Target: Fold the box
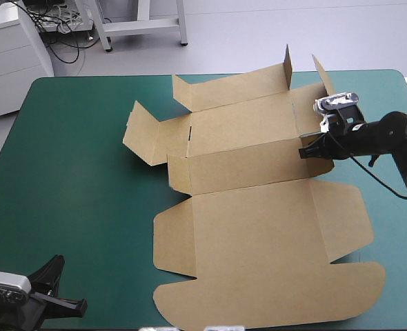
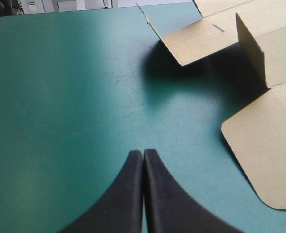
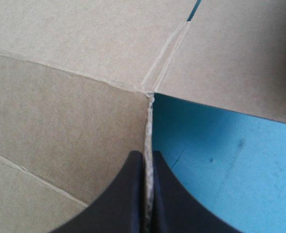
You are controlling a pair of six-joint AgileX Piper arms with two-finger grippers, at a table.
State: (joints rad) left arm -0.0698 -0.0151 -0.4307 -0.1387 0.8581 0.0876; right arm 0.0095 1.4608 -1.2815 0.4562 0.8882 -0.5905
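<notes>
The brown box point(image 1: 259, 234) lies as a cut sheet on the teal-green cover, its large near panel flat. Along the far side a wall point(image 1: 231, 89) stands up, and an end flap point(image 1: 140, 132) at the left is raised. My right gripper point(image 1: 308, 152) is at the sheet's right side, shut on the thin edge of a board panel point(image 3: 75, 111); that edge runs up between its fingers point(image 3: 148, 155). My left gripper point(image 1: 57, 265) is at the table's near left corner, shut on nothing point(image 2: 143, 153), with bare cover ahead and the box's left flaps point(image 2: 264, 145) beyond it.
Bare teal-green cover point(image 1: 72, 172) spreads over the table's left half. Cover also shows beside the held edge point(image 3: 215, 165). A white cabinet point(image 1: 10, 55) stands past the far left corner.
</notes>
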